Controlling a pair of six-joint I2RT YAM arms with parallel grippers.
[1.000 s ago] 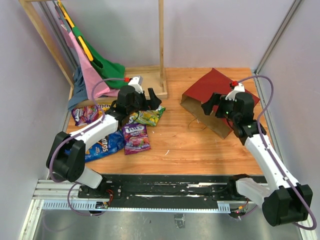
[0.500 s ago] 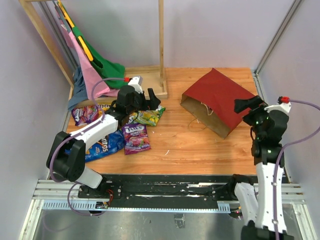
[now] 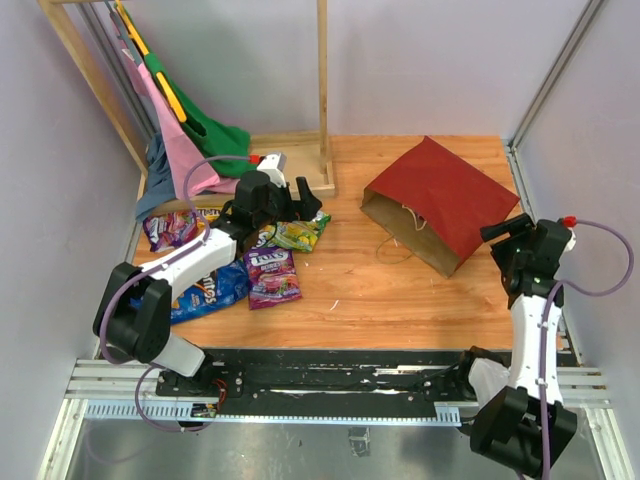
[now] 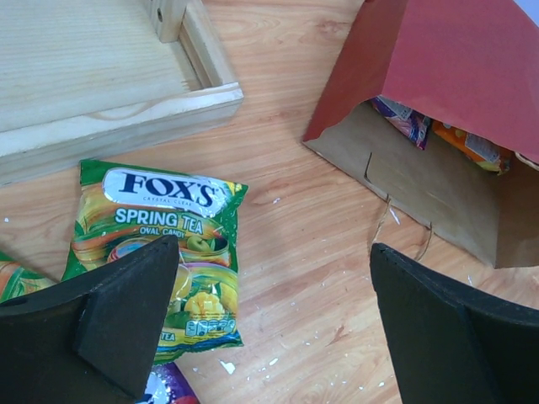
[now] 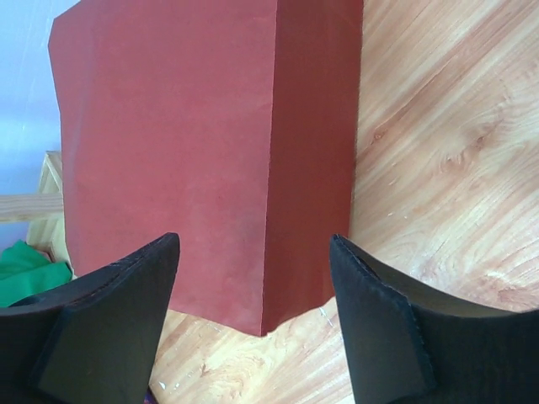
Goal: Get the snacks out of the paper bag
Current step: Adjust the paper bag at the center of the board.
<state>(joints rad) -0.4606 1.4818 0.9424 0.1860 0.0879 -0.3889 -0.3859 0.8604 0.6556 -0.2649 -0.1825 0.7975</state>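
Left pincer [image 4: 274, 248] wide open, empty, above green candy pack [image 4: 156, 244] on bench [image 3: 350, 280]. Right pincer [image 5: 253, 244] parted, empty, beside paper bag [image 3: 440, 195] lying on its side. Several snacks [image 3: 272, 275] out — two packets [image 4: 404, 118] visible inside bag, yet to remove.

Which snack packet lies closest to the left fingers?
The green Fox's Spring Tea packet, at the left fingers; the purple packet and blue Doritos bag lie farther off.
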